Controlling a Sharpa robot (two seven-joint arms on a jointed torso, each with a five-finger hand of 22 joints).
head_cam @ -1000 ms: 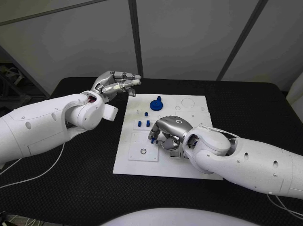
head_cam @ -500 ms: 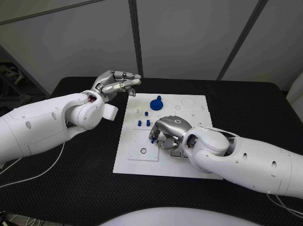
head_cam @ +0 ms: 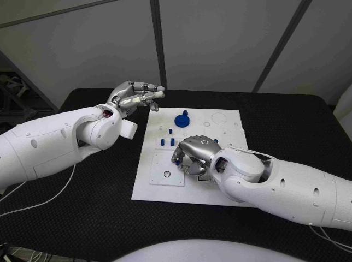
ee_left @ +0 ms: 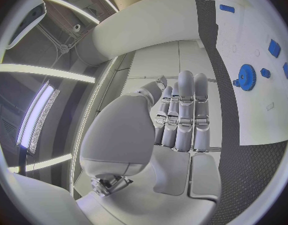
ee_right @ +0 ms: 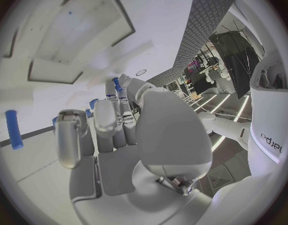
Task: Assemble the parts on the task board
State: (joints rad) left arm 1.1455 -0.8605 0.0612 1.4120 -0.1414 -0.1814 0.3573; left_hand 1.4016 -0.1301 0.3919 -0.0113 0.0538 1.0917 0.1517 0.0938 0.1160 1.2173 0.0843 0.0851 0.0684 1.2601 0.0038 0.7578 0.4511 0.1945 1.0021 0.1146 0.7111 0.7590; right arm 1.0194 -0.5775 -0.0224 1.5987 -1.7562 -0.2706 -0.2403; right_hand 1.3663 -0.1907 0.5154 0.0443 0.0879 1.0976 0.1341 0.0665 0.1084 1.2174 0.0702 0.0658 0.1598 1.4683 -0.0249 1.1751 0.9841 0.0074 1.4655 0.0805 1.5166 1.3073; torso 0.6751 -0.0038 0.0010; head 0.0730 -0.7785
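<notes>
Black table [head_cam: 302, 125], textured top; white cable [head_cam: 34, 203] loops across its left edge; grey wall panels [head_cam: 215, 43] behind.

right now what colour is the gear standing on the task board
Blue. The gear shows best in the left wrist view, against the white task board.

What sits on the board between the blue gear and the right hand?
In the head view, small blue pegs lie on the task board between the blue gear and the right hand.
</notes>
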